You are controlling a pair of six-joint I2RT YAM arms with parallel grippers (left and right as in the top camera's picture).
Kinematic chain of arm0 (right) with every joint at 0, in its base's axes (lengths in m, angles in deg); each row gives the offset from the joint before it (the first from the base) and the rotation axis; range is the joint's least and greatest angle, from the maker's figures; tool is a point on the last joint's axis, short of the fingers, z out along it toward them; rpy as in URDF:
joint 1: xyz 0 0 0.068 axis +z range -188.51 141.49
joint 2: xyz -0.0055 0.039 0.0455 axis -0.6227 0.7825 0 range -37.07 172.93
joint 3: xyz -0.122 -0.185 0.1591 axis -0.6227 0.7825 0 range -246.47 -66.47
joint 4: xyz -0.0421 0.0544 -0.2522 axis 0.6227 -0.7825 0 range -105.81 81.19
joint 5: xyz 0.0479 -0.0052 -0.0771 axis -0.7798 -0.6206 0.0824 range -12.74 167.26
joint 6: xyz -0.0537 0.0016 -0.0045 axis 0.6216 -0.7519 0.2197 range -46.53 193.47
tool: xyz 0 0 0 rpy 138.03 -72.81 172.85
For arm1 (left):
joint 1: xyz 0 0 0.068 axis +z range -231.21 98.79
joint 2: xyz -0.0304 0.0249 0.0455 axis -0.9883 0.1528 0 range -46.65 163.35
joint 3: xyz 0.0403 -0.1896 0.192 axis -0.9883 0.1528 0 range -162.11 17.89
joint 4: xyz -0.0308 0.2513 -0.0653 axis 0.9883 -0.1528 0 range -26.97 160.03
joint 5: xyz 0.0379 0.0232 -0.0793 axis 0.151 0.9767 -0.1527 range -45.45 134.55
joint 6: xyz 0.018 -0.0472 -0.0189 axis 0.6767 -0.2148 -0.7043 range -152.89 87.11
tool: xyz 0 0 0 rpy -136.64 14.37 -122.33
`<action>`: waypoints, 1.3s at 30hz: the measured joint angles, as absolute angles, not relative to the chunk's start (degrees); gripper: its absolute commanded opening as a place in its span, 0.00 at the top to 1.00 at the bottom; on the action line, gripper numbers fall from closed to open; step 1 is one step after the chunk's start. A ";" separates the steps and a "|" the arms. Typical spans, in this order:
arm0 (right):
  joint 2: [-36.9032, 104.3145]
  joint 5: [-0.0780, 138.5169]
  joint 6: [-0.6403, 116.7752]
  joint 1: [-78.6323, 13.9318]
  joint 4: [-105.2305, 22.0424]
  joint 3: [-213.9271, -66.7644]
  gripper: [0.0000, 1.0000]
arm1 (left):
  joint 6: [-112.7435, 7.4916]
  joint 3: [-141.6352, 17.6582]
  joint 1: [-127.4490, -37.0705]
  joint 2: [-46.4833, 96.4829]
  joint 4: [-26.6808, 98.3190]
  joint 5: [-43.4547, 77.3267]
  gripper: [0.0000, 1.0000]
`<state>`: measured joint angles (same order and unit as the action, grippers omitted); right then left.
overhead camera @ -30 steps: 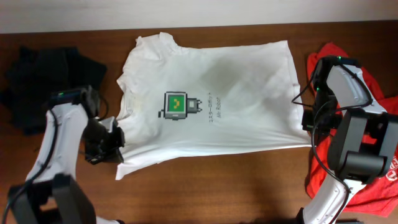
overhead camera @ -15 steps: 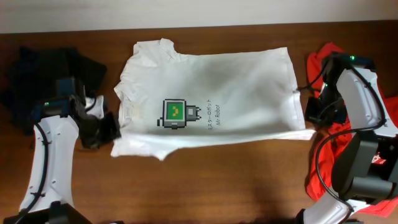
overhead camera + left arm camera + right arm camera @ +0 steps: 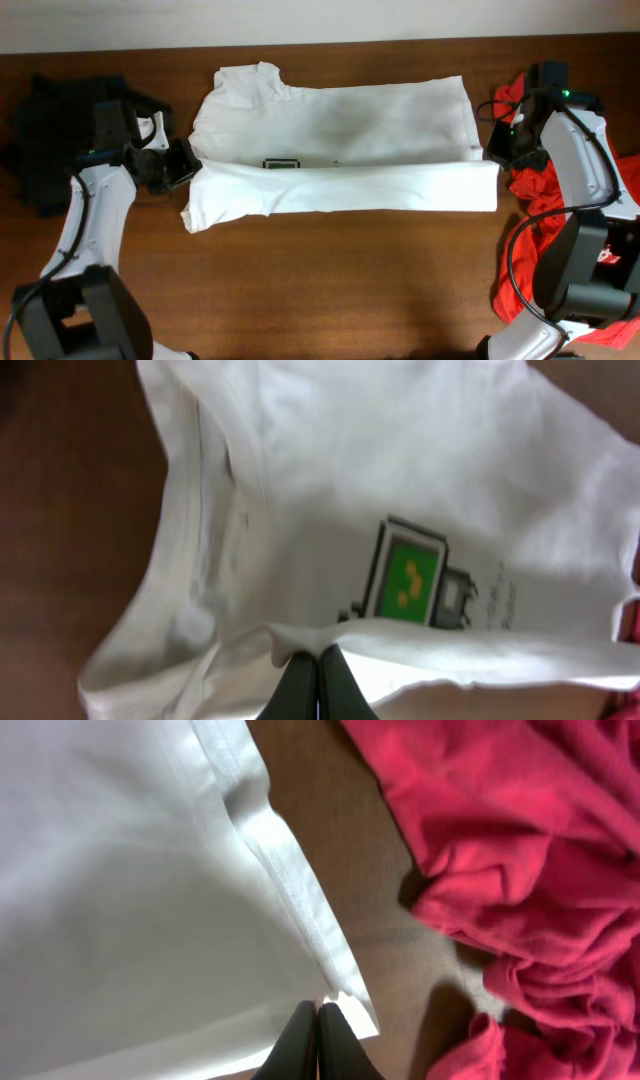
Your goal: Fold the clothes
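The white T-shirt (image 3: 340,125) lies across the table middle, collar to the left. Its near long edge is lifted and folded over toward the back, forming a white band (image 3: 340,188) that covers most of the green square print (image 3: 408,575). My left gripper (image 3: 186,165) is shut on the fold's left end; it also shows in the left wrist view (image 3: 318,652). My right gripper (image 3: 494,158) is shut on the hem corner at the fold's right end, seen too in the right wrist view (image 3: 318,1008). The red-orange T-shirt (image 3: 590,250) lies crumpled at the right.
A heap of dark clothing (image 3: 60,125) lies at the far left of the brown wooden table (image 3: 330,290). The red-orange shirt (image 3: 520,850) bunches close beside my right gripper. A pale wall strip runs along the table's back edge.
Both grippers have carried the white shirt's near edge away from the front and over toward the back. The fold now covers the print, which was in plain view before.
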<state>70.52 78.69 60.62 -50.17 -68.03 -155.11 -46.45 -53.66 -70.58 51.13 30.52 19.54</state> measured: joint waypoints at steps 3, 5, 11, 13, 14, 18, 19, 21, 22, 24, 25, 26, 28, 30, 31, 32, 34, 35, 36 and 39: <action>70.90 78.15 60.65 -50.15 -65.28 -155.11 0.96 | -46.52 -53.62 -70.58 53.69 35.50 19.41 1.00; 71.68 77.38 60.67 -50.15 -63.61 -155.11 0.95 | -46.69 -53.57 -70.58 54.74 40.00 19.19 0.99; 74.63 76.22 60.65 -50.15 -60.14 -155.11 0.95 | -46.89 -53.57 -71.93 56.27 45.71 19.06 0.99; 75.20 75.85 60.67 -50.15 -59.07 -155.11 0.95 | -46.87 -53.57 -72.85 57.80 45.75 19.01 0.99; 75.31 75.66 60.65 -50.15 -58.65 -155.11 0.96 | -46.89 -53.57 -73.09 58.50 45.73 19.06 0.99; 75.81 74.52 60.67 -50.15 -56.97 -155.11 0.95 | -46.89 -53.57 -73.11 59.72 45.80 19.84 0.99; 76.03 74.06 60.65 -50.15 -56.07 -155.11 0.90 | -46.89 -53.57 -73.11 59.76 45.82 20.11 0.99; 76.25 73.27 60.89 -50.15 -55.00 -155.11 0.73 | -46.89 -53.57 -73.11 59.76 45.84 20.85 0.98; 76.32 72.88 60.95 -50.17 -54.24 -155.11 0.62 | -46.87 -53.57 -73.11 59.76 45.82 21.39 0.92; 76.38 72.47 61.17 -50.17 -53.74 -155.11 0.46 | -47.11 -53.57 -73.11 59.76 45.84 22.01 0.64; 76.40 72.29 61.11 -50.17 -53.82 -155.11 0.46 | -46.89 -53.57 -73.11 59.76 45.84 22.25 0.42; 76.40 72.18 61.19 -50.17 -54.04 -155.11 0.47 | -47.19 -53.57 -73.09 59.76 45.84 22.44 0.32; 76.40 72.16 61.21 -50.17 -55.81 -155.11 0.48 | -47.17 -53.57 -73.05 59.76 45.75 22.66 0.22; 76.40 72.14 61.21 -50.17 -57.76 -155.11 0.57 | -47.11 -53.57 -73.05 59.76 44.64 22.79 0.20; 76.40 72.14 61.24 -50.17 -59.00 -155.11 0.60 | -46.89 -53.57 -73.03 59.76 43.48 22.86 0.20; 76.40 71.96 61.37 -50.17 -60.62 -155.09 0.67 | -46.58 -53.57 -72.98 59.74 42.19 22.92 0.20; 76.43 71.88 61.30 -50.17 -61.84 -154.85 0.69 | -45.95 -53.57 -72.81 59.54 38.72 22.99 0.20; 76.43 71.74 61.50 -50.17 -61.95 -154.19 0.70 | -45.84 -53.57 -72.61 59.11 36.18 23.01 0.20; 76.45 71.77 61.46 -50.17 -61.91 -152.57 0.70 | -45.75 -53.55 -72.24 58.12 32.49 23.30 0.20; 76.56 71.74 61.46 -50.17 -59.18 -146.94 0.70 | -45.71 -53.68 -71.69 55.22 25.10 25.04 0.20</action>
<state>76.56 71.74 61.46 -50.17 -59.18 -146.94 -45.71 -53.68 -71.69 55.22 25.10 25.04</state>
